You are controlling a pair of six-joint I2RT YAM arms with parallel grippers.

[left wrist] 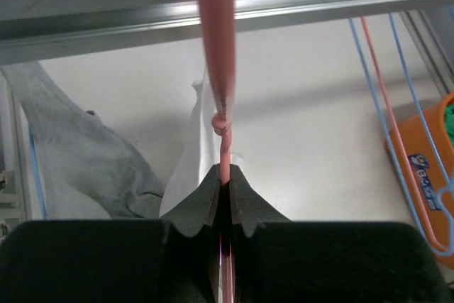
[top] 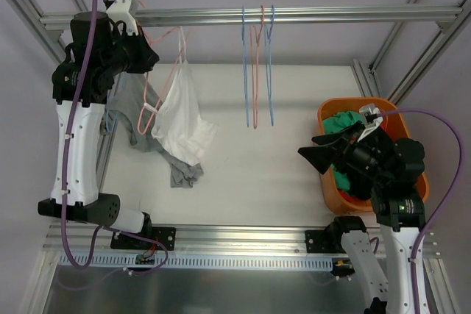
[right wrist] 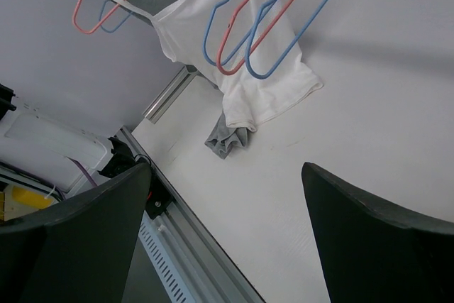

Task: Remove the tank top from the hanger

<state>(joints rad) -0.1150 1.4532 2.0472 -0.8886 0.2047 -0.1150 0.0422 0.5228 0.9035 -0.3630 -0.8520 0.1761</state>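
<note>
The left jaws are pinched shut on the wire of the pink hanger (left wrist: 216, 47), just under the rail (top: 294, 15). The white tank top (top: 180, 112) is hung on that hanger, below the jaws, with a grey garment (top: 129, 119) beside it. The right jaws are held spread, gripping nothing, over the orange basket (top: 353, 102).

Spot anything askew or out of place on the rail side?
Yes. The pink hanger hangs tilted, pinched near its twisted neck by the shut left end effector, and the white tank top sags lopsided on it. Beside it a grey garment trails down, its end crumpled on the table. The three empty hangers hang straight.
</note>
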